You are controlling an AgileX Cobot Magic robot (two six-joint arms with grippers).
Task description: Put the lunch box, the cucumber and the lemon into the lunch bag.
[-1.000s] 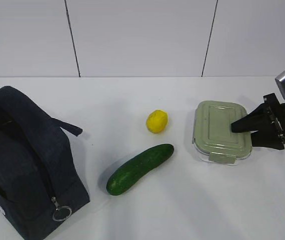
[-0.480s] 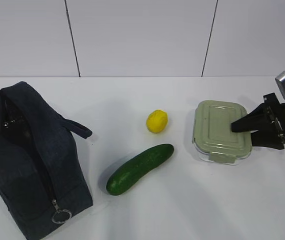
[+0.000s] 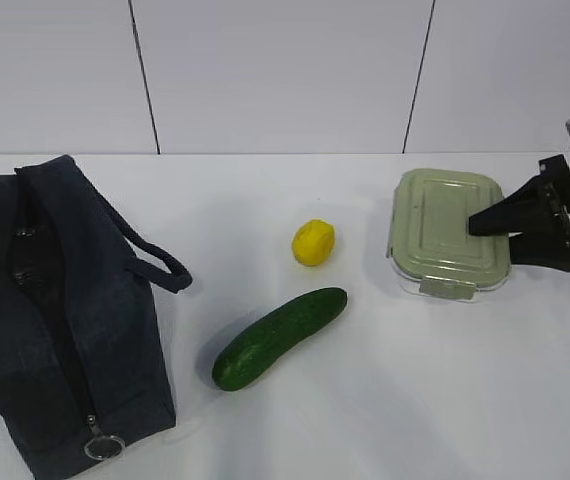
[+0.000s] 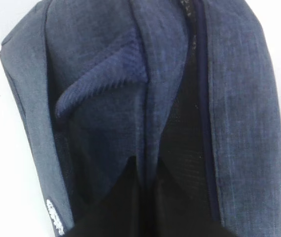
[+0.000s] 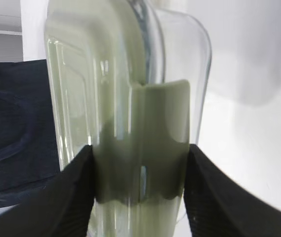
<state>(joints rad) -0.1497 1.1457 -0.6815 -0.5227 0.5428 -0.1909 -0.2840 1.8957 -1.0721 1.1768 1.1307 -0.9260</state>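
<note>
Right hand (image 5: 138, 192) grips the lunch box (image 3: 449, 240) at its right edge; left hand clenched on the lunch bag (image 3: 55, 310).

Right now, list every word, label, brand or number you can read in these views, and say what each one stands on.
Small white print on the lunch bag, low on its side panel in the left wrist view: too small and blurred to read.
Lunch box, cucumber, lemon: no text shows.

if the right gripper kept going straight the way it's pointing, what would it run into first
It already clamps the lunch box. Carrying on leftward, the right gripper would probably push the box toward the lemon, though depth is uncertain.
</note>
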